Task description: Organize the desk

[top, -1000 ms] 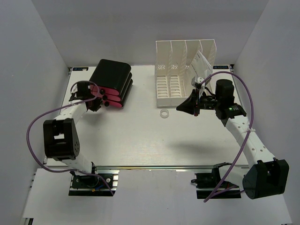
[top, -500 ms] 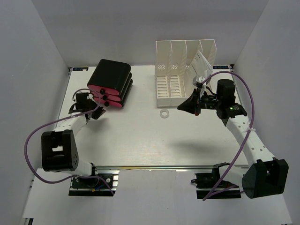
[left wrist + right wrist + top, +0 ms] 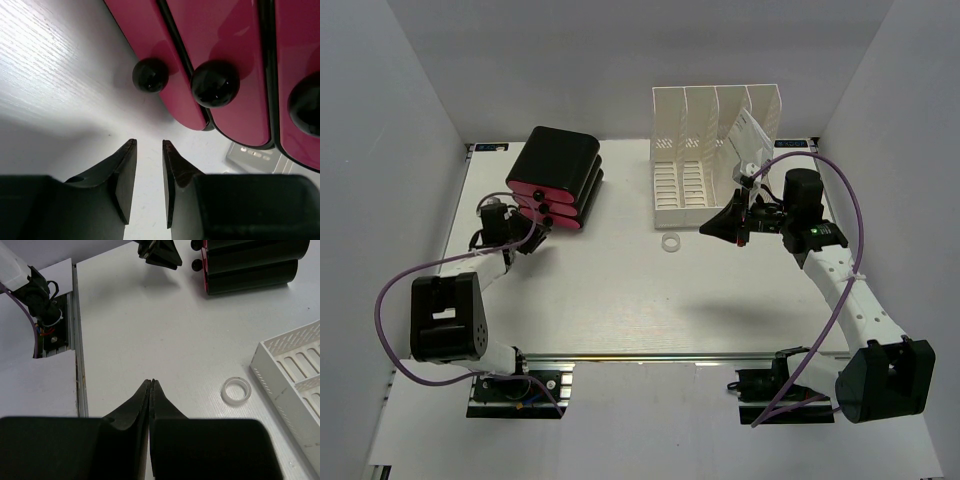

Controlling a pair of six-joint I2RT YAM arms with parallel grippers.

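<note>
The desk [image 3: 620,290] is a white tabletop with a silver rail [image 3: 650,355] along its near edge. A black drawer unit [image 3: 555,178] with pink fronts stands at the back left. My left gripper [image 3: 523,238] is just in front of it, apart from it. In the left wrist view my left gripper [image 3: 149,145] is open by a narrow gap and empty, and its tips point at the pink drawer fronts [image 3: 230,60] and their black knobs [image 3: 151,75]. My right gripper [image 3: 710,228] hovers near the file rack. In the right wrist view it [image 3: 151,382] is shut and empty.
A white slotted file rack [image 3: 715,150] stands at the back right with a white paper [image 3: 748,135] in one slot. A clear tape ring [image 3: 671,243] lies in front of the rack, and it also shows in the right wrist view [image 3: 236,391]. Grey walls surround the desk.
My left gripper has shifted slightly in front of the drawer fronts, toward the right and the near side. My right arm has barely moved.
</note>
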